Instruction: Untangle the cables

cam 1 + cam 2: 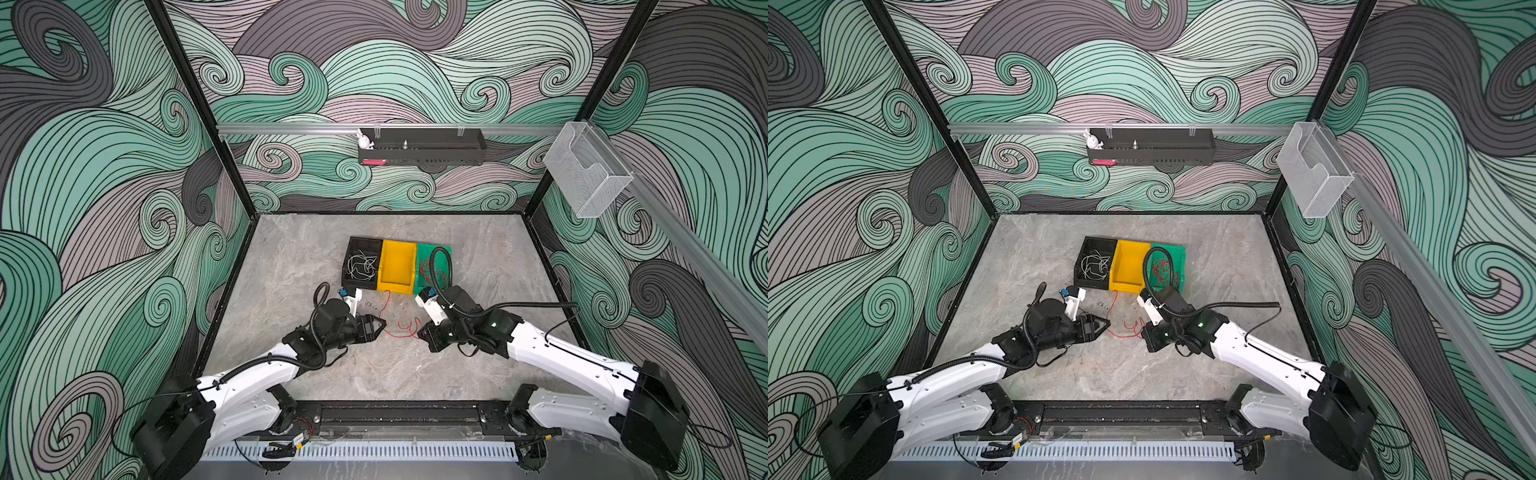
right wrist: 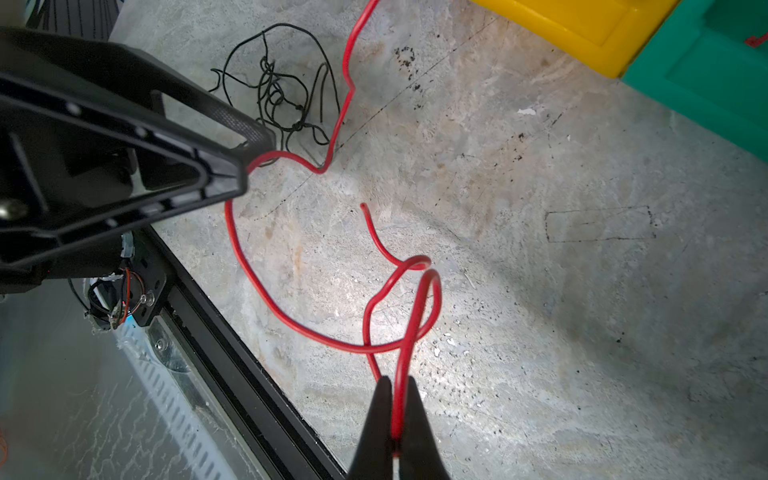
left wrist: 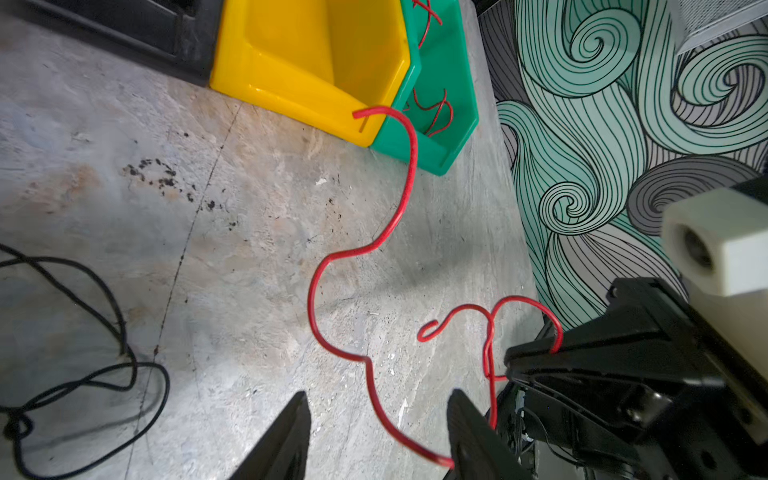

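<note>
One red cable [image 1: 399, 330] [image 1: 1128, 328] lies in loose curls on the grey table between both grippers. My right gripper [image 2: 395, 380] [image 1: 420, 332] is shut on a loop of this red cable [image 2: 249, 266]. My left gripper [image 3: 378, 395] [image 1: 382, 322] stands open around the other stretch, and the red cable [image 3: 316, 291] runs between its jaws and touches one finger. A knotted black cable [image 2: 282, 95] [image 3: 83, 332] lies on the table just behind the left gripper. White cables [image 1: 361, 266] lie in the black bin, more red cables [image 1: 432, 270] in the green bin.
Three bins stand side by side behind the grippers: a black bin [image 1: 365, 240], an empty yellow bin [image 1: 399, 266] and a green bin [image 1: 440, 248]. The right arm's ribbed hose [image 1: 434, 266] arcs over the green bin. The table's black front rail [image 2: 232, 332] runs close to the right gripper.
</note>
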Tool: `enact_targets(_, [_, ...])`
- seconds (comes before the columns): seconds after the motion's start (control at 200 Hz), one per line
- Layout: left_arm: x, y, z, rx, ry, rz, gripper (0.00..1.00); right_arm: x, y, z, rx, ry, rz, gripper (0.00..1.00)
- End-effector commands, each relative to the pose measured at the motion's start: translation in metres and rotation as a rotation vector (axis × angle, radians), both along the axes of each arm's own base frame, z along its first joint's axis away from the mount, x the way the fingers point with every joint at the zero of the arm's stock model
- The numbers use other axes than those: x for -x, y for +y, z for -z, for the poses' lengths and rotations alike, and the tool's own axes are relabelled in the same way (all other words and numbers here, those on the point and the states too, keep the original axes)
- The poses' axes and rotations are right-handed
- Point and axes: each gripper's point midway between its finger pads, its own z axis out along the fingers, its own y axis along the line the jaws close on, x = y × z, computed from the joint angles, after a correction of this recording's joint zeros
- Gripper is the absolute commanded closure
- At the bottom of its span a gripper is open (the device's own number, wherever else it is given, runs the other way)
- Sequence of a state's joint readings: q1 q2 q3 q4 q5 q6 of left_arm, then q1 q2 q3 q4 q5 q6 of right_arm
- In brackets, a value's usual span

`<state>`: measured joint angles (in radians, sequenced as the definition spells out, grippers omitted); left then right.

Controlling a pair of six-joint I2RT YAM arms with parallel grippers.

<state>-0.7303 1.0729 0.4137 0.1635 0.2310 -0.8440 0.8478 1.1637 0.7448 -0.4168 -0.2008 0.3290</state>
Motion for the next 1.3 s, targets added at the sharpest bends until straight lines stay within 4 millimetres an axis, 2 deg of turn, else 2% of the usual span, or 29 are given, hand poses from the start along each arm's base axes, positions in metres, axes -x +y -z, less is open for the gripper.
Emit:
enact_targets(0.0, [-0.008, -0.013, -0.018, 0.035, -0.039, 0.006, 0.45, -0.007, 0.01, -0.018, -0.045, -0.063, 0.002, 1.0])
enact_targets(0.135, [-0.007, -0.016, -0.013, 0.023, -0.025, 0.011, 0.49, -0.004, 0.013, -0.021, -0.058, -0.069, -0.004, 1.0])
enact_targets(0.21, [-0.01, -0.012, -0.011, 0.012, -0.02, -0.02, 0.61, -0.005, 0.016, -0.025, -0.077, -0.084, -0.007, 1.0])
enact_targets(0.33, [-0.013, -0.001, -0.012, -0.007, -0.031, -0.081, 0.89, -0.003, 0.017, -0.025, -0.085, -0.087, -0.013, 0.98])
enact_targets(0.42, [-0.014, 0.005, -0.018, -0.014, -0.055, -0.101, 0.98, -0.003, 0.016, -0.021, -0.079, -0.085, -0.011, 0.92])
enact_targets(0.44, [-0.014, 0.006, -0.019, -0.014, -0.061, -0.1, 1.0, -0.003, 0.015, -0.02, -0.075, -0.086, -0.006, 0.88])
enact_targets(0.605, [-0.01, 0.011, -0.024, -0.021, -0.094, -0.093, 1.0, -0.01, 0.007, -0.018, -0.048, -0.107, 0.043, 0.64])
enact_targets(0.716, [-0.008, 0.014, -0.024, -0.016, -0.097, -0.094, 1.0, -0.015, 0.003, -0.019, -0.048, -0.109, 0.077, 0.55])
enact_targets(0.776, [-0.006, 0.015, -0.024, -0.013, -0.098, -0.094, 1.0, -0.016, 0.003, -0.02, -0.06, -0.101, 0.084, 0.53])
enact_targets(1.116, [-0.007, 0.015, -0.025, -0.017, -0.103, -0.09, 1.0, -0.013, 0.031, -0.018, -0.173, 0.012, 0.06, 0.54])
enact_targets(1.191, [-0.007, 0.015, -0.024, -0.02, -0.1, -0.092, 1.0, -0.013, 0.036, -0.015, -0.178, 0.036, 0.054, 0.6])
enact_targets(1.296, [-0.007, 0.018, -0.024, -0.027, -0.106, -0.108, 1.0, -0.012, 0.037, -0.01, -0.155, 0.057, 0.048, 0.76])
